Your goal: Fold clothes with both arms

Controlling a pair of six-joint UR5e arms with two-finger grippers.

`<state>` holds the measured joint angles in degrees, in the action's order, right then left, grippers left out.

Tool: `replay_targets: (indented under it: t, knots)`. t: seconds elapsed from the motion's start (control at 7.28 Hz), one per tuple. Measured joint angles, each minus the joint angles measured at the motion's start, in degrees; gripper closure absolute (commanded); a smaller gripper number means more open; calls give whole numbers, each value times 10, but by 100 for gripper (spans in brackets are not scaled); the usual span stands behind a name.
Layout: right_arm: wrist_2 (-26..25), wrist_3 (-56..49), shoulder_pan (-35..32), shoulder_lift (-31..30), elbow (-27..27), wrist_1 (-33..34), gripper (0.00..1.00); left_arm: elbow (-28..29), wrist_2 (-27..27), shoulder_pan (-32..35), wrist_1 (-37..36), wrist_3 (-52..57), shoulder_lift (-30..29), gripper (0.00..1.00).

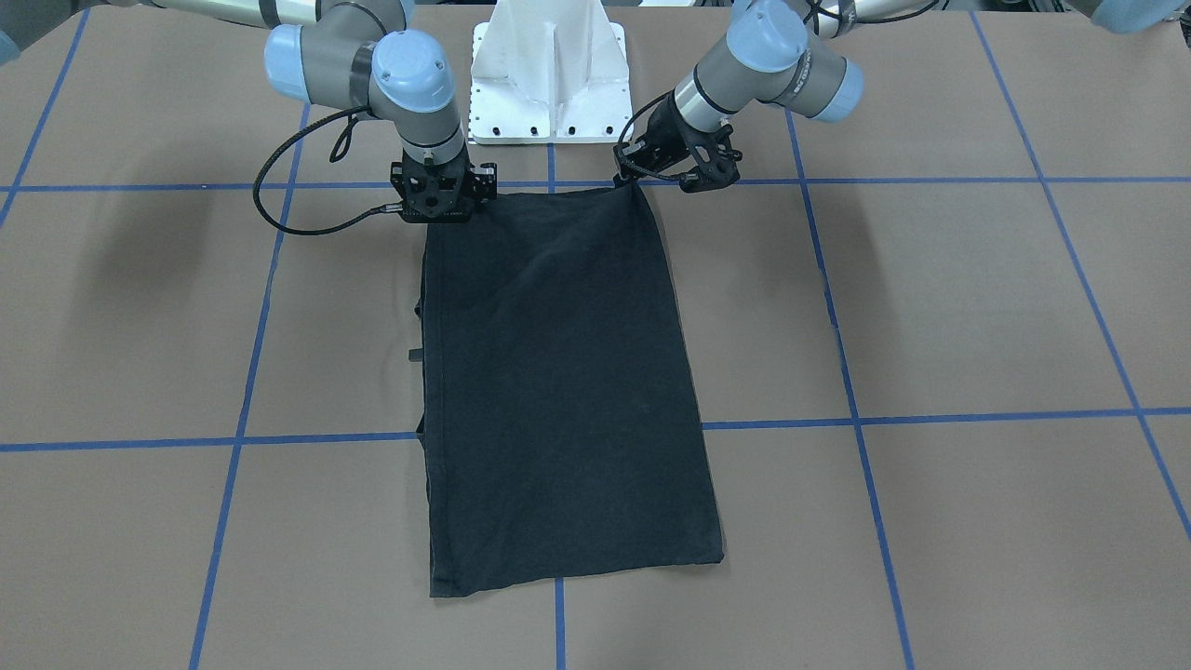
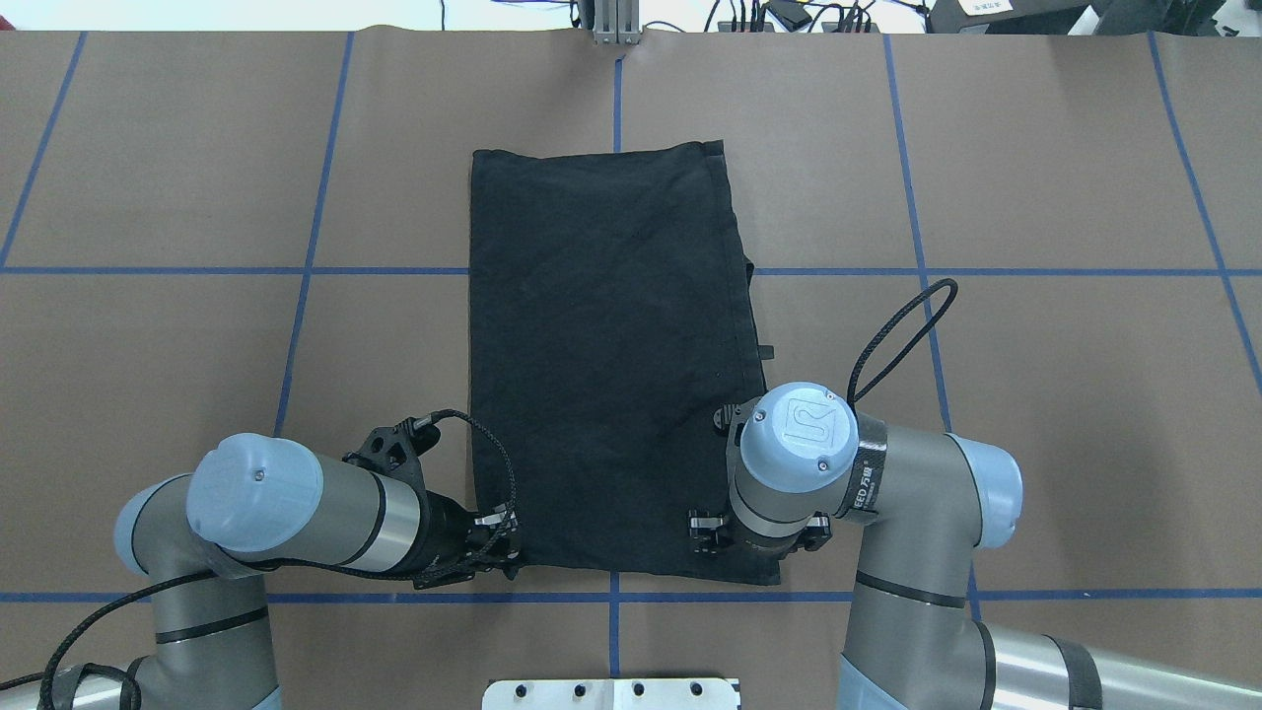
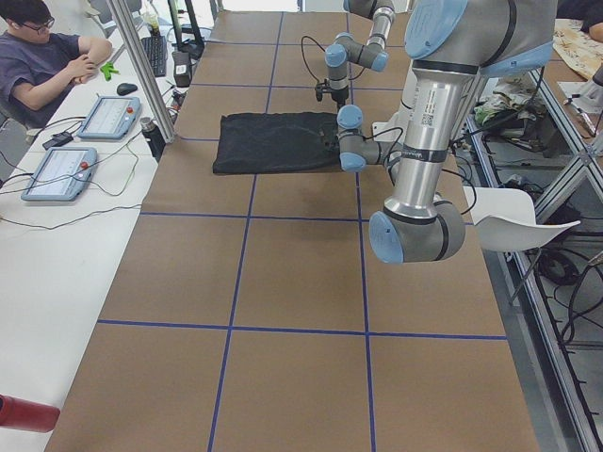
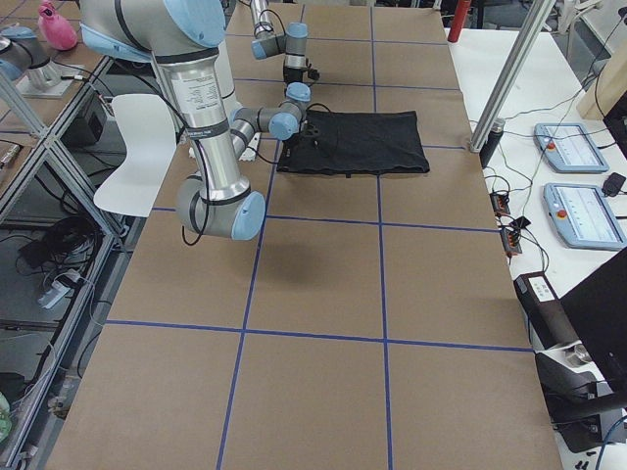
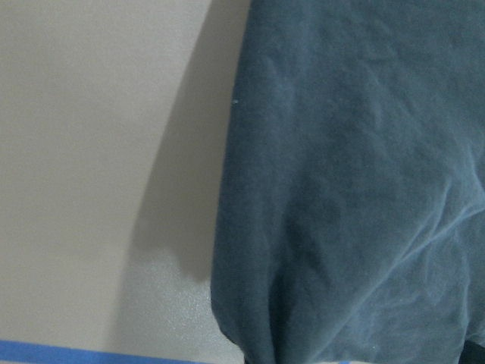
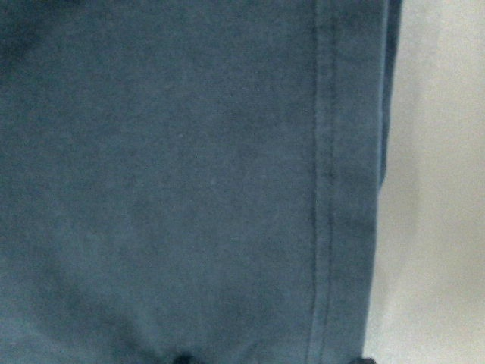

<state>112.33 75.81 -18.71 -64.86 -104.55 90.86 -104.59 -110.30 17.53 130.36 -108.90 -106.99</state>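
The shirt [image 1: 558, 372] lay flat on the table [image 1: 930, 307] as a long narrow strip, print hidden and sides turned in, one short end just before the mount [image 1: 549, 102]. The pincers stood at that end's two corners, presumably so both could carry the edge over to the far hem together and halve the strip squarely. The left pincer [image 1: 666, 177] leaned in from the side and seemed pressed together on its corner. The cloth peaked up to it, and its wrist view showed the corner raised with shadow beneath. The right pincer [image 1: 443, 212] pointed straight down onto the other corner; it was still open and did not yet grip the cloth.
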Motion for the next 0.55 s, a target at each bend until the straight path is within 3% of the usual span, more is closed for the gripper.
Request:
replay_targets:
  t: [0.55]
  knots:
    - [2,-1,0,-5,0,-1,20,0,0,0,0,0,0,100]
